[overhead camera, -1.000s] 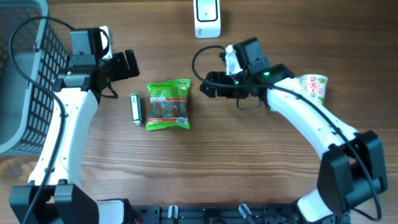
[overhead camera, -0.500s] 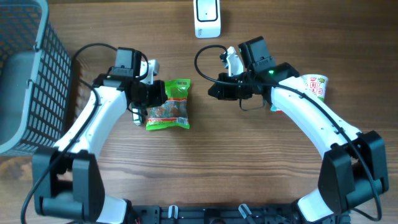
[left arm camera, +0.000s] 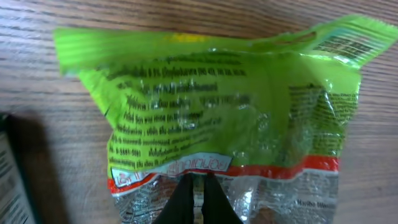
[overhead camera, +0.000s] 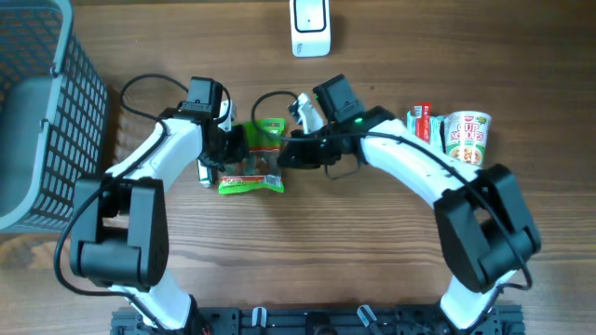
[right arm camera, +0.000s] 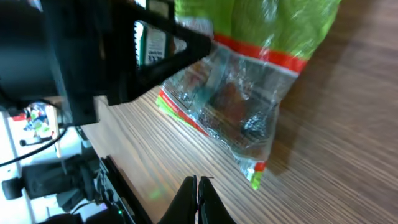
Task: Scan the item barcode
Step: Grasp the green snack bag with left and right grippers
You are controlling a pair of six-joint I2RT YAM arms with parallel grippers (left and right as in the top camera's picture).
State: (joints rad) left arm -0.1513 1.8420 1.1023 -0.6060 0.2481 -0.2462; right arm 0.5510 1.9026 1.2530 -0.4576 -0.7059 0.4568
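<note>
Left end effector (left arm camera: 195, 186): closed, tips over green snack bag (left arm camera: 224, 118). Right end effector (right arm camera: 198, 186): closed, beside it, above counter (right arm camera: 329, 180).

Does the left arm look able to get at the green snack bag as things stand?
Probably yes. The left gripper sits at the edge of the green snack bag with nothing between, and the right gripper is on the opposite side. The left jaws are shut, so they must open first.

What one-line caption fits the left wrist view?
Shut left gripper over a green snack bag on the wooden table.
</note>
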